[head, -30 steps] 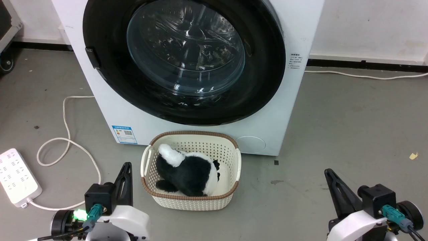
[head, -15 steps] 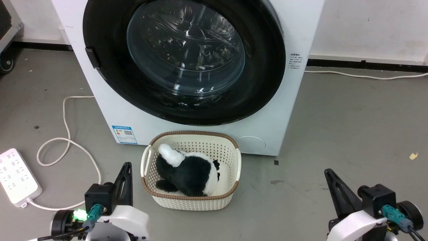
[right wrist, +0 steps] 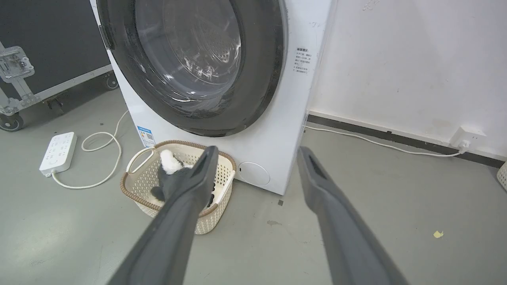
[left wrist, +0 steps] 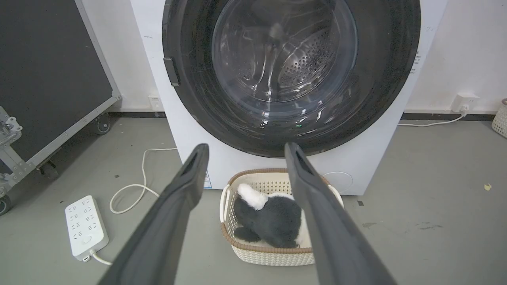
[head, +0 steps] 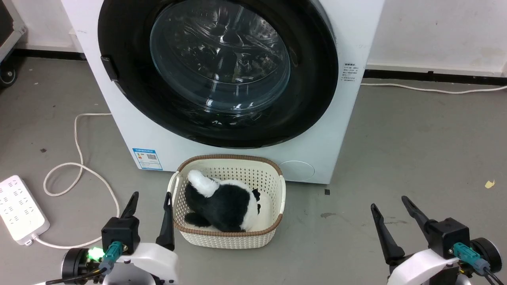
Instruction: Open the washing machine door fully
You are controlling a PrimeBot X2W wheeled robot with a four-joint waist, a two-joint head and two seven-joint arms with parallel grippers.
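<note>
A grey concrete floor [head: 416,138] fills the lower part of the head view. The white washing machine [head: 130,130] stands on it at upper centre. A cream basket [head: 229,239] with a brown rim sits just below the machine's front, at lower centre. At the lower left lies a white power strip [head: 20,208], its cord [head: 79,166] looping up toward the machine. A second white cable [head: 435,91] runs along the wall at upper right. A small yellow scrap [head: 490,184] lies at the right edge. In the left wrist view, a black wheeled case [left wrist: 47,79] stands at the left.
</note>
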